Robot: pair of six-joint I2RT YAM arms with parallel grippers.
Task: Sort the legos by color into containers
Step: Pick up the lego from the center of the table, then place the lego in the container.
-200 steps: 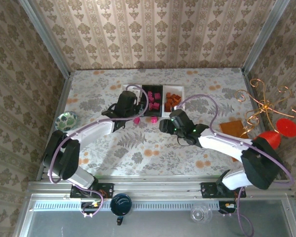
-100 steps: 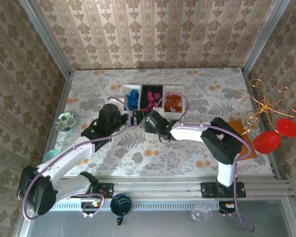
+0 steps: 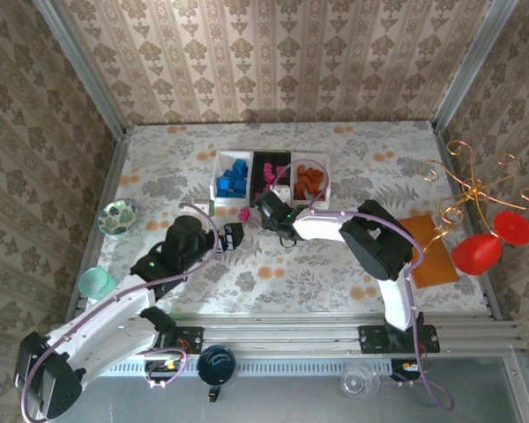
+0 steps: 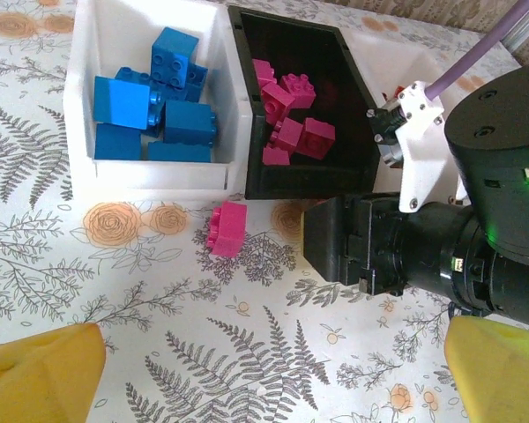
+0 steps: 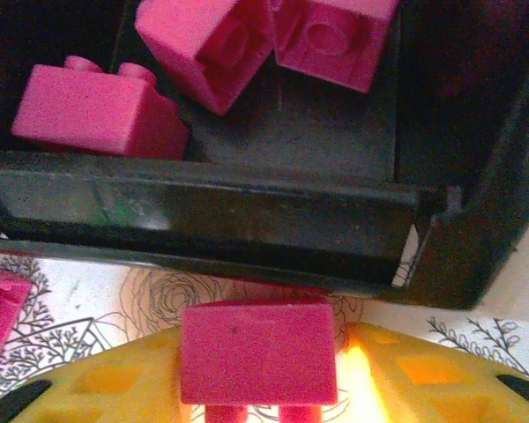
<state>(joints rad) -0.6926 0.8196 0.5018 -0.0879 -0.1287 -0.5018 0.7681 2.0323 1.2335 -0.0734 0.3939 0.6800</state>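
Note:
Three trays stand in a row at the back: a white tray (image 3: 219,170) of blue legos (image 4: 150,97), a black tray (image 3: 257,159) of pink legos (image 4: 293,123), and a white tray (image 3: 326,175) of orange-brown legos (image 3: 310,181). My right gripper (image 3: 267,206) is closing on a pink lego (image 5: 257,352), just in front of the black tray's near wall (image 5: 203,229). One loose pink lego (image 4: 227,227) lies on the cloth before the trays. My left gripper (image 4: 269,388) is open over bare cloth, its yellow fingers (image 4: 44,379) far apart, nearer than that loose lego.
A green patterned bowl (image 3: 118,216) and a teal cup (image 3: 95,283) sit at the left edge. An orange-brown board (image 3: 428,251) and a wire ornament with red shapes (image 3: 480,238) are on the right. My right arm's black wrist (image 4: 397,256) lies close to my left gripper.
My right gripper has moved left to the black tray's front and down around a pink lego still on the cloth. My left arm has pulled back toward the near left.

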